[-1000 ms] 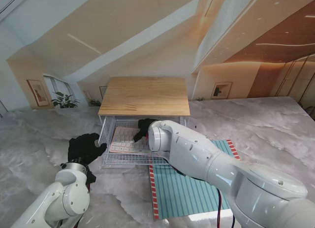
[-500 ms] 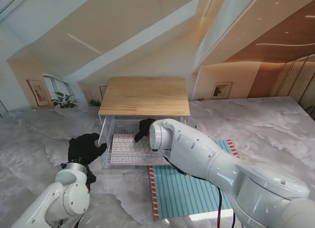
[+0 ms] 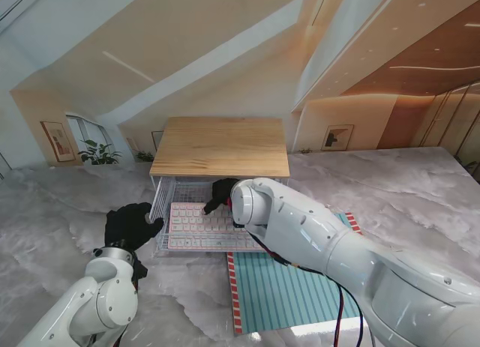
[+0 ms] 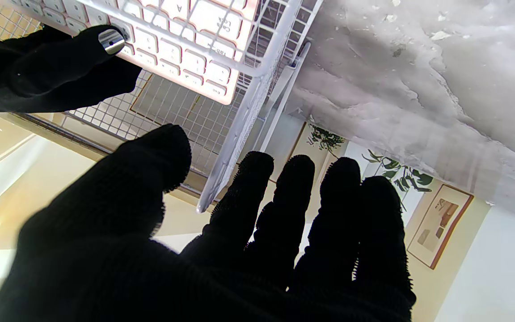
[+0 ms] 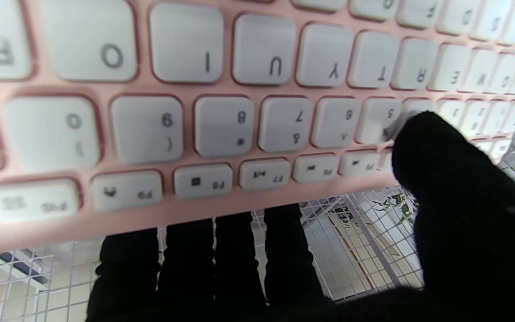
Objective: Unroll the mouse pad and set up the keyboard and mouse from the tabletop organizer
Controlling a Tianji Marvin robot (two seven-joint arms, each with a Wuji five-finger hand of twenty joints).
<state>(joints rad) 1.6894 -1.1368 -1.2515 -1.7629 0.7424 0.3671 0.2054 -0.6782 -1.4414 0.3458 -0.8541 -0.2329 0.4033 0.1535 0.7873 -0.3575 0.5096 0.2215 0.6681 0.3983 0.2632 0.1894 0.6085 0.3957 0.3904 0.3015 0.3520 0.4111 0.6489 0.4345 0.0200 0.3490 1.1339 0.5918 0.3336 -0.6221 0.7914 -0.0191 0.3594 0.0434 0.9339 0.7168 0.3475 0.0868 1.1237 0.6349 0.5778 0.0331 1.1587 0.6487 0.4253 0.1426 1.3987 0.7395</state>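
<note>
Keyboard (image 3: 201, 225) gripped in the wire organizer (image 3: 166, 191)

Its far edge is pinched by the right hand (image 3: 220, 195), thumb on the keys; the left hand (image 3: 129, 225) is held spread, empty, beside the organizer's left wall.

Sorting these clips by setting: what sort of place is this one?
Probably a staged desk set-up, not a real office: the walls and marble-look surface appear to be a printed backdrop. On it stand a wood-topped wire organizer, a pink keyboard and a striped mouse pad.
</note>
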